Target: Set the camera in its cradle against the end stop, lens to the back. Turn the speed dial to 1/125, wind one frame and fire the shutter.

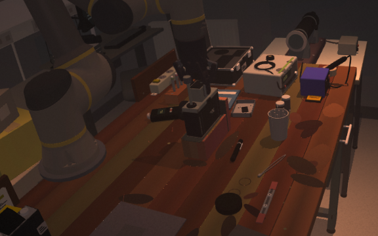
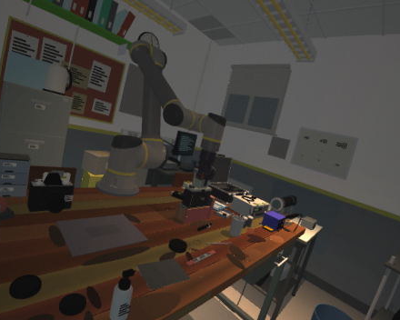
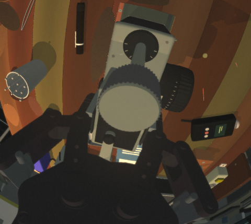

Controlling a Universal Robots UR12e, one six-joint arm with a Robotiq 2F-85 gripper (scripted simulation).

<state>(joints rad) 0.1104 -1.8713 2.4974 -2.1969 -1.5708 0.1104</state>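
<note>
The camera [image 1: 201, 114] [image 2: 197, 197] [image 3: 136, 83], black with a grey top plate, sits in its reddish cradle [image 1: 205, 139] [image 2: 194, 212] at mid-bench. On top are a large knurled speed dial [image 3: 129, 101], a smaller black dial with a lever [image 3: 140, 45] and a small button [image 1: 191, 105]. The lens [image 3: 177, 87] points to one side, toward the black handheld meter [image 1: 163, 113] [image 3: 213, 130]. My gripper [image 1: 194, 86] [image 2: 203, 175] [image 3: 129, 119] reaches down from above over the camera's top with its fingers on either side of the knurled speed dial.
The robot's base [image 1: 66, 131] stands at the bench's left edge. A grey cup [image 1: 278, 124] [image 3: 22, 79], black pen [image 1: 236, 150] [image 3: 80, 27], tweezers [image 1: 271, 165] and small tray [image 1: 243, 108] lie right of the cradle. A white instrument box [image 1: 269, 77] and open case [image 1: 230, 62] stand behind.
</note>
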